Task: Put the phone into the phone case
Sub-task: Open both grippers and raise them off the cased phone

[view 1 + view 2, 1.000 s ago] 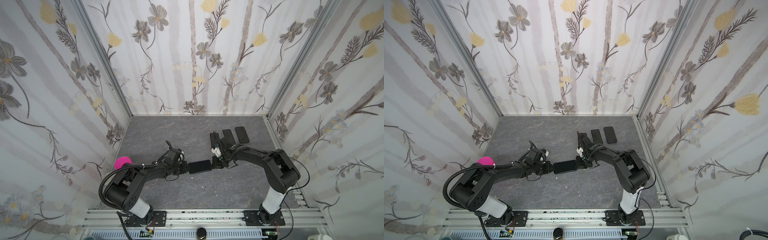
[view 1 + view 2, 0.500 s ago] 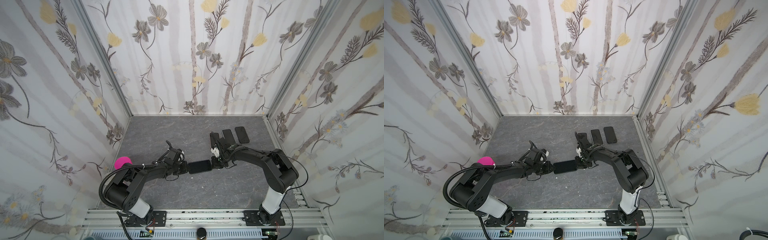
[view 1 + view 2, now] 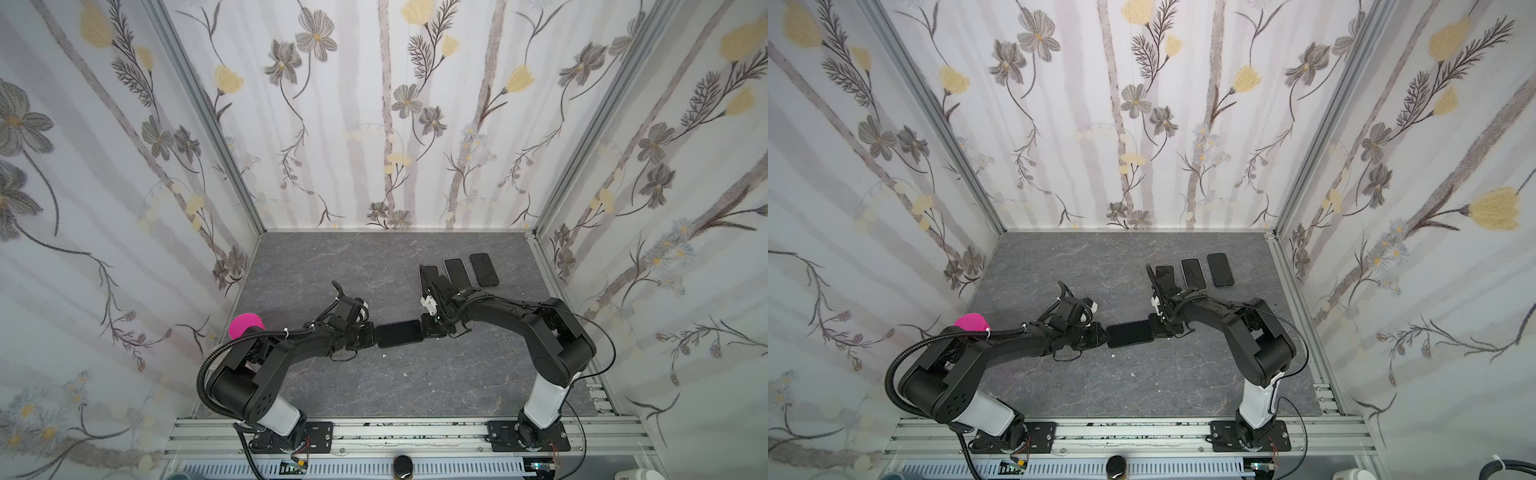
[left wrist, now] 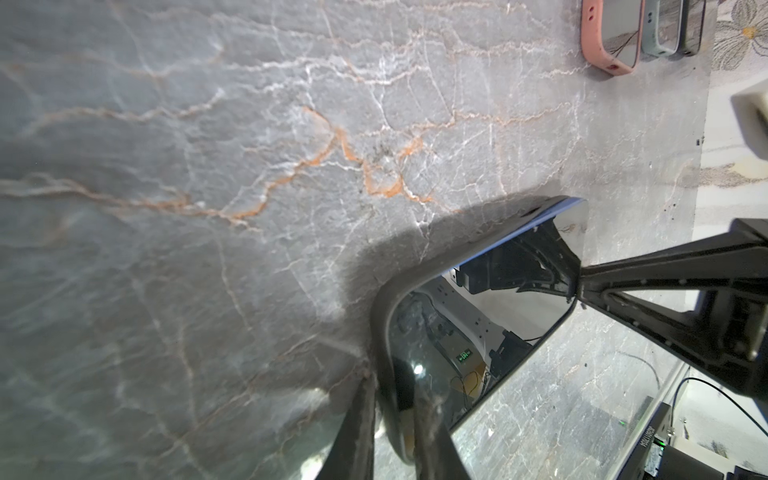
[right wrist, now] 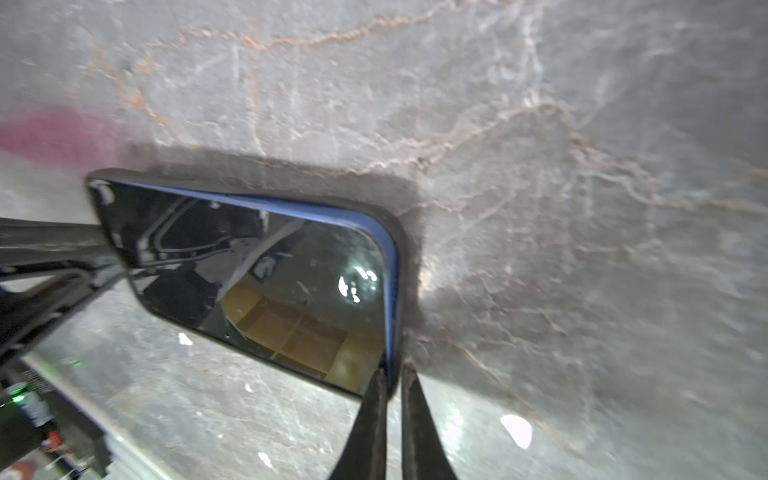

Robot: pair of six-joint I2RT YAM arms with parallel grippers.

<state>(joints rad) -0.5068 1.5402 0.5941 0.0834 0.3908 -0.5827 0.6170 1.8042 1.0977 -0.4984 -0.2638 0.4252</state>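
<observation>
Only the right arm has visibly moved since a second ago: the phone (image 3: 400, 333) stays between the two pairs of jaws, screen up. Its long axis runs from one gripper to the other. Its blue edge is partly out of the black phone case (image 5: 400, 266). The left gripper (image 3: 370, 336) pinches one short end of the case, and the right gripper (image 3: 427, 328) pinches the opposite end. The left arm (image 3: 291, 345) and right arm (image 3: 511, 311) reach low toward the middle.

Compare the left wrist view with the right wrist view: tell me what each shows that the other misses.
Left wrist only: three other phones, one in a pink case, beside the wall. Right wrist only: a pink blur beyond the phone. Both: the phone in its dark case on the grey table, a blue edge showing, with the left gripper and right gripper pinching opposite ends.
</observation>
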